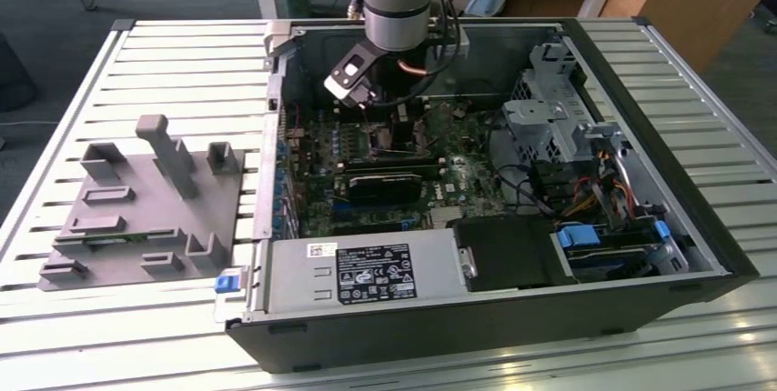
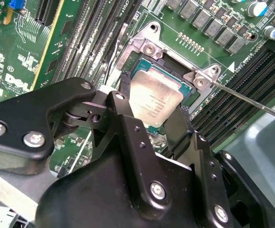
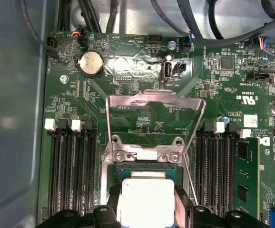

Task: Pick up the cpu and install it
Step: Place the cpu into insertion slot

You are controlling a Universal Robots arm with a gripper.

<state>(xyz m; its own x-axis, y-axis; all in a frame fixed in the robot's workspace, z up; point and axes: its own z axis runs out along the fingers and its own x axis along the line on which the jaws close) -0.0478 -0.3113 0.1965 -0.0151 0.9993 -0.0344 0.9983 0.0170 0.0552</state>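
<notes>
The cpu (image 2: 155,100), a flat square chip with a silvery top, sits between my two black fingers, right at the open motherboard socket (image 2: 149,52). In the first wrist view the cpu (image 3: 145,203) lies just below the socket's raised metal load plate (image 3: 152,105). My gripper (image 2: 149,108) is shut on its two opposite edges. I cannot tell whether the chip rests in the socket or hovers just above it. In the exterior view my gripper (image 1: 395,129) reaches down into the open computer case (image 1: 680,227), over the upper middle of the motherboard.
A thin socket lever (image 2: 251,100) sticks out beside the socket. Memory slots (image 3: 73,175) flank it on both sides. A black expansion card (image 1: 386,182), a power supply (image 1: 364,273) and a drive cage (image 1: 552,109) crowd the case. A grey plastic fixture (image 1: 134,218) stands at the exterior view's left.
</notes>
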